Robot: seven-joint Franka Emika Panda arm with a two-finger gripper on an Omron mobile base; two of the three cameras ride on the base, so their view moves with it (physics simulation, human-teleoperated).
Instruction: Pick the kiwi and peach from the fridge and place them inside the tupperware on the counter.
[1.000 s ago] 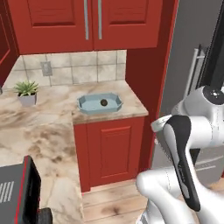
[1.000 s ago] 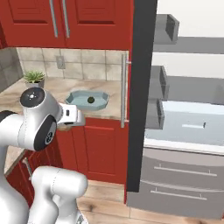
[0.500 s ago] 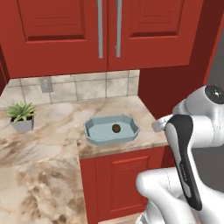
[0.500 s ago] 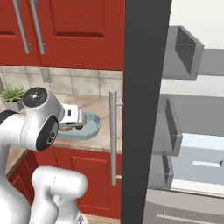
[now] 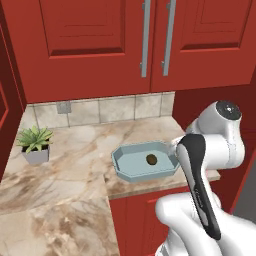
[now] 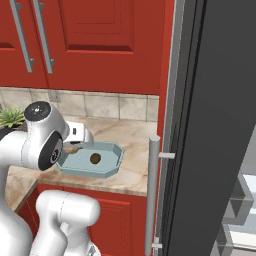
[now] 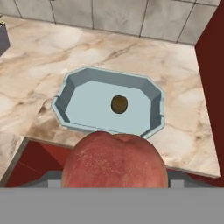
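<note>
The shallow light blue-grey octagonal tupperware [image 7: 109, 107] sits on the beige, brown-veined marble counter [image 7: 52, 57], close to the counter's front edge and above the red cabinet doors [image 5: 150, 220]. The small dark brown kiwi [image 7: 119, 104] lies on the tupperware's floor, slightly off centre toward its right wall as the hand view shows it, touching no side.

The large-looking orange-red peach [image 7: 114, 162] fills the near foreground of the hand view, just short of the tupperware's front rim and out past the counter's edge, over the red cabinet front rather than over the tray. It sits where the finger tips would rise, so it appears to be clamped in the two-finger gripper [image 6: 75, 146], with parts of the grey fingers showing on both sides of the fruit. In the right base view the gripper hangs just beside the tupperware's left rim, near the white arm's rounded joint.

A small grey pot with a green spiky plant [image 5: 35, 145] stands well apart from the tupperware, toward the tiled back wall [image 5: 100, 111]. The dark grey fridge door [image 6: 220, 125] with its long silver bar handle [image 6: 152, 195] stands open beside the tupperware's end of the counter.
</note>
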